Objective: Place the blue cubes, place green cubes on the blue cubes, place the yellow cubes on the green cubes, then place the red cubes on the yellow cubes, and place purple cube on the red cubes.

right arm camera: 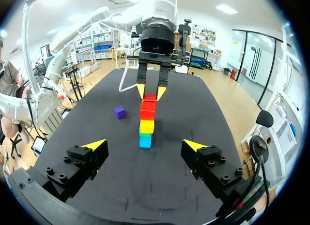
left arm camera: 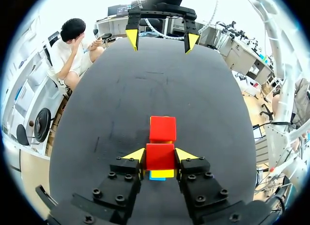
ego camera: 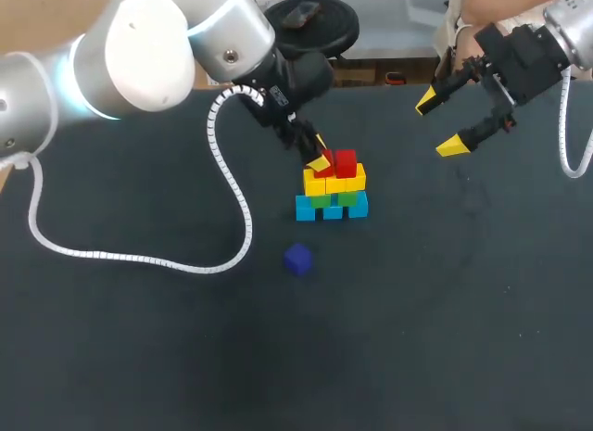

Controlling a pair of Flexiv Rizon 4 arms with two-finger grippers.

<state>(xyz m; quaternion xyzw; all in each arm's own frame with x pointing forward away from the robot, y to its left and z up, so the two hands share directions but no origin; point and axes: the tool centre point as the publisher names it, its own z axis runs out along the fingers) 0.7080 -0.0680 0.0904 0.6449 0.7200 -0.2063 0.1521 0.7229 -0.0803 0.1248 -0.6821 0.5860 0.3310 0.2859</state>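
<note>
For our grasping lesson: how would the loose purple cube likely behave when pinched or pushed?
The small purple cube looks rigid, so probably won't deform. Flat faces suggest sliding, not rolling, on the dark table.

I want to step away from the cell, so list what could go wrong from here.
1. The left gripper is shut on a red cube atop the stack. If it opens unevenly, it could drag that cube off or nudge the other red cube.
2. The purple cube lies close to the stack's foot. An arm fetching it might brush the stack and topple it.
</note>
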